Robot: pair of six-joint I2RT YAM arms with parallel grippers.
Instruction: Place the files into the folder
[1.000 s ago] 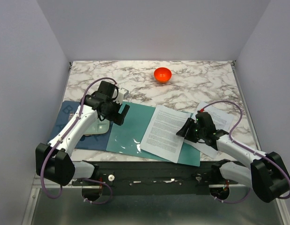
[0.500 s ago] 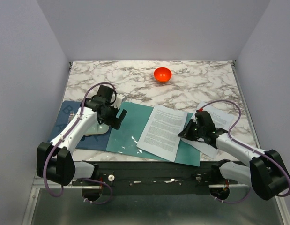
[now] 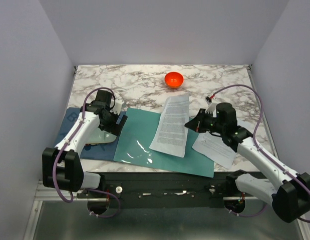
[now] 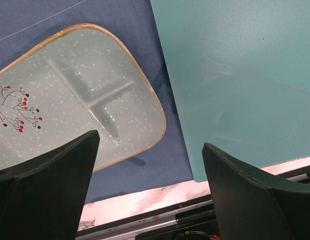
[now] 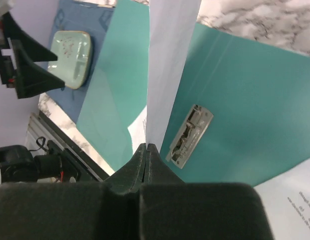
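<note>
Top external view: your right gripper [image 3: 189,123] is pinching one file sheet [image 3: 171,125] by its edge, jaws clamped tight on it, and it's hanging lifted over the teal folder [image 3: 137,137] lying open on the table. A second sheet [image 3: 215,147] is lying at the folder's right end. Your left gripper [image 3: 116,123] is hovering wide open, holding nothing, above the mint plate [image 4: 69,100].

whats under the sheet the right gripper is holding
The open teal folder lies under the raised sheet, which is pinched in the right gripper. The wrist view shows the folder's metal clip beside it. The folder area directly below the sheet is covered from above.
</note>
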